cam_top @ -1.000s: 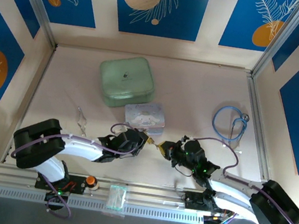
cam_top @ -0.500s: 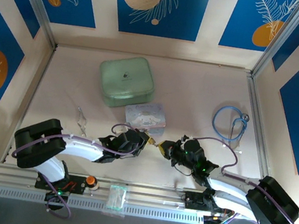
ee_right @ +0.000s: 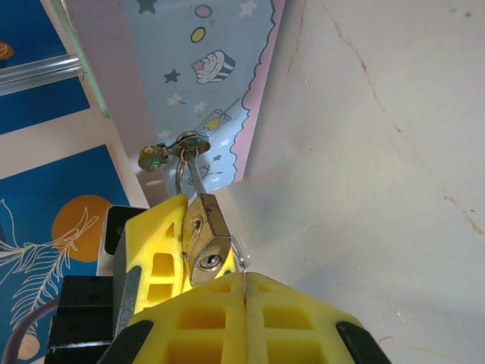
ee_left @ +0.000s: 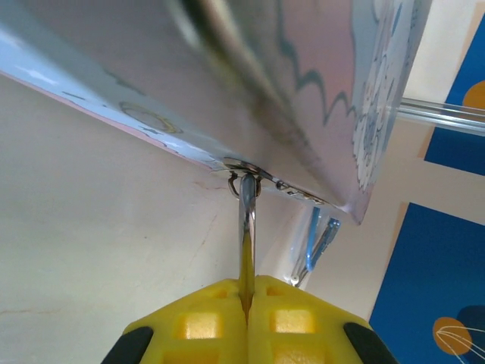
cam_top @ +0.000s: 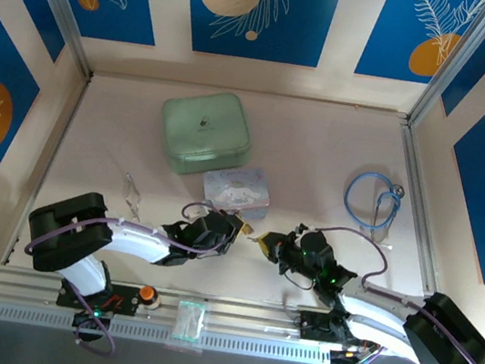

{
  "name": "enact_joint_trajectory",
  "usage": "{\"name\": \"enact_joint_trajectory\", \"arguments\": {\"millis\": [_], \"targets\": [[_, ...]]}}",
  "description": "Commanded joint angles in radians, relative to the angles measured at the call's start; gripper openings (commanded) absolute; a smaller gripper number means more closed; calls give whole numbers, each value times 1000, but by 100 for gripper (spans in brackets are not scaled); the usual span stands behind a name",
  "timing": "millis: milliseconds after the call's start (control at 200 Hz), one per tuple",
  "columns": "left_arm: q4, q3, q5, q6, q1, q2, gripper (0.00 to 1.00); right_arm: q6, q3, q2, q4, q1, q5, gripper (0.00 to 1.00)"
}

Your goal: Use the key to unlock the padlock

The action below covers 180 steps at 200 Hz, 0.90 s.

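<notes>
The right fingers (ee_right: 295, 318), closed on what seems the key (ee_right: 240, 262), have stayed close to the padlock (ee_right: 203, 244), which the closed left fingers (ee_left: 204, 322) clamp at the tin (ee_right: 204, 76)'s near edge, so insertion looks imminent.

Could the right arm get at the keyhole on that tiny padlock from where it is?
Probably yes. The padlock, pinched by the left gripper, turns its keyhole toward the right gripper, which seems to grip the key; nothing sits between them.
</notes>
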Motion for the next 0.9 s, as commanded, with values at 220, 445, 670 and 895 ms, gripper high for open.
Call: {"name": "enact_joint_trajectory", "arguments": {"millis": [220, 445, 670, 895], "targets": [[133, 9, -57, -15, -17, 19, 0, 61, -15, -76, -11, 13, 113, 0], [167, 23, -55, -46, -22, 44, 0, 79, -14, -106, -43, 30, 178, 0], [163, 20, -72, -66, -24, 45, 0, 80, -11, -125, -90, 56, 235, 0], [111, 44, -67, -93, -27, 43, 0, 98, -15, -128, -105, 70, 264, 0]]}}
